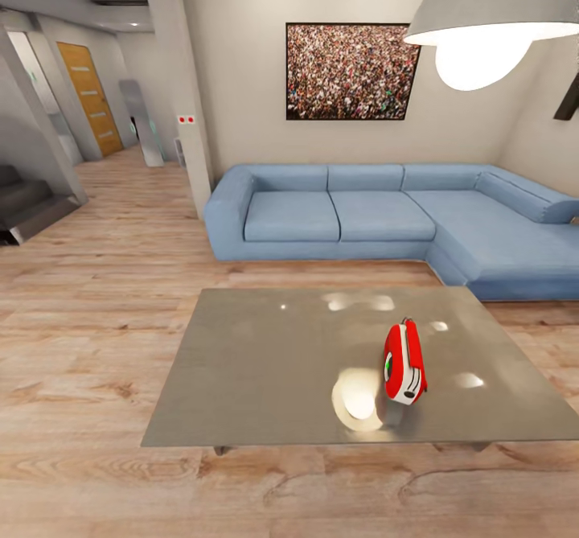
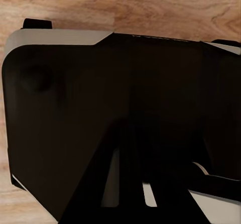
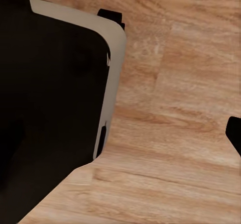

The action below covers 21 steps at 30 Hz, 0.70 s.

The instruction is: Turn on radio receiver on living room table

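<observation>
The red radio receiver (image 1: 404, 363) with white trim stands upright on the right half of the table (image 1: 257, 361), its thin wire handle on top. The low table has a glossy grey-brown top with lamp reflections on it. It sits in the living room in front of the blue sectional sofa (image 1: 338, 212). In the right wrist view a dark tip (image 3: 234, 133) at the edge may be a finger, above the wood floor (image 3: 181, 108). In the left wrist view the dark fingers merge with the robot's black base (image 2: 100, 108), so I cannot make out either gripper's state.
A crowd picture (image 1: 351, 71) hangs above the sofa and a white pendant lamp (image 1: 490, 15) hangs at the upper right. A pillar (image 1: 181, 80) stands left of the sofa. A hallway with a wooden door (image 1: 90, 96) and dark steps (image 1: 24, 200) lies at the left. Plank floor (image 1: 88, 345) surrounds the table.
</observation>
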{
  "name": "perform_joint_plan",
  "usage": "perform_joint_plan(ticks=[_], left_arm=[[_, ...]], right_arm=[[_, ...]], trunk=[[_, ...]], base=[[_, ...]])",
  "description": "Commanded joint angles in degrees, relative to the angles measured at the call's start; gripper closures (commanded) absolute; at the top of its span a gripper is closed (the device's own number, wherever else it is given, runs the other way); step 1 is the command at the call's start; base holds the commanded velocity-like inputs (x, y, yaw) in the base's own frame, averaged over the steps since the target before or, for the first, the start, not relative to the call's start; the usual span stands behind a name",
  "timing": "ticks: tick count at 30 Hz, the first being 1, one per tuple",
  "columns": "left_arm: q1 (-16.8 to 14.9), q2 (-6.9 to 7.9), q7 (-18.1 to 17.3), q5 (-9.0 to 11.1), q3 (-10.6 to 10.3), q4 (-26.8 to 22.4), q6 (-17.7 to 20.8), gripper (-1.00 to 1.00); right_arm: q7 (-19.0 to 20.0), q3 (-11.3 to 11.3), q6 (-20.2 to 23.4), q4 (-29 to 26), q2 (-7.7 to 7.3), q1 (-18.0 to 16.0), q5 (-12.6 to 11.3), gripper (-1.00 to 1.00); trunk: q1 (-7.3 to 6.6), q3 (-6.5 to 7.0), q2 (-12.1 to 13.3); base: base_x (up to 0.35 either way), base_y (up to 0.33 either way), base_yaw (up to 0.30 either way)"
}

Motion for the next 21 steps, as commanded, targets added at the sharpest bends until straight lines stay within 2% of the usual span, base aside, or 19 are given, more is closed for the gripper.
perform_joint_plan(ticks=[1,7,8,10,14,21], left_arm=[[0.0,0.01,0.0,0.0,0.0,0.0,0.0,1.0],[0.0,0.04,0.0,0.0,0.0,0.0,0.0,1.0],[0.0,0.05,0.0,0.0,0.0,0.0,0.0,1.0],[0.0,0.05,0.0,0.0,0.0,0.0,0.0,1.0],[0.0,0.06,0.0,0.0,0.0,0.0,0.0,1.0],[0.0,0.06,0.0,0.0,0.0,0.0,0.0,1.0]], right_arm=[[0.0,0.0,0.0,0.0,0.22,0.1,0.0,-1.0],[-1.4,0.0,0.1,0.0,1.39,0.7,0.0,-1.0],[-2.1,0.0,-0.1,0.0,2.48,1.9,0.0,-1.0],[-2.4,0.0,-0.2,0.0,3.37,2.6,-0.1,-1.0],[-3.8,0.0,-0.3,0.0,3.91,3.4,-0.1,-1.0],[-4.6,0.0,-0.3,0.0,4.02,3.7,-0.2,-1.0]], trunk=[[0.0,0.09,0.0],[0.0,0.64,0.0],[0.0,0.73,0.0],[0.0,0.91,0.0],[0.0,1.27,0.0],[0.0,1.91,0.0]], base=[[0.0,0.0,0.0],[0.0,0.0,0.0],[0.0,0.0,0.0],[0.0,0.0,0.0],[0.0,0.0,0.0],[0.0,0.0,0.0]])
